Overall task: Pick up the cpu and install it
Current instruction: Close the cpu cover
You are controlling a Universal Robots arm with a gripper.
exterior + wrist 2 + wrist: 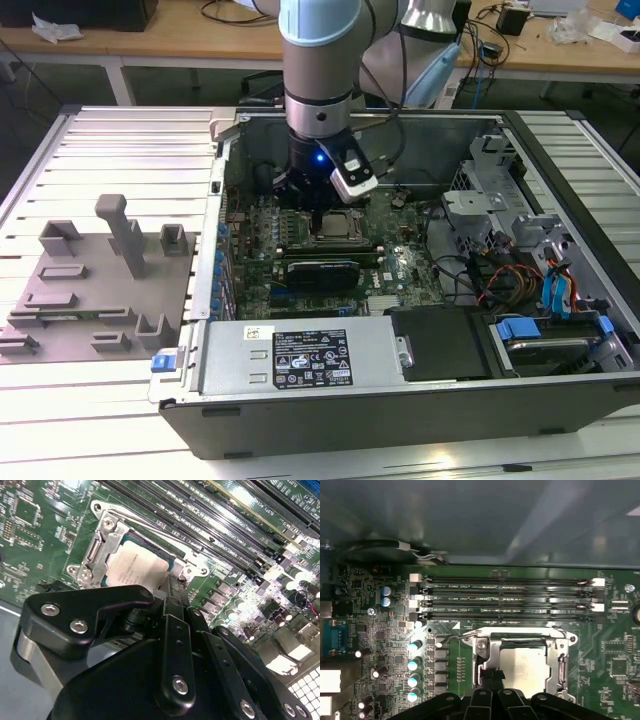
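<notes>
one cpu [525, 667] in the socket [561, 666] (gripper [491, 678] narrow, empty, at its edge)

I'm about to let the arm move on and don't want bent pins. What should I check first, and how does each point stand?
1. Cpu inside socket frame: ok; the cpu lies within the socket frame.
2. Cpu level: ok, it looks flat in both wrist views.
3. Gripper position: ok; the gripper is at the cpu's edge.
4. Cpu free of gripper: cannot tell.
5. Card clear of gripper: ok; the card sits apart from it.
</notes>
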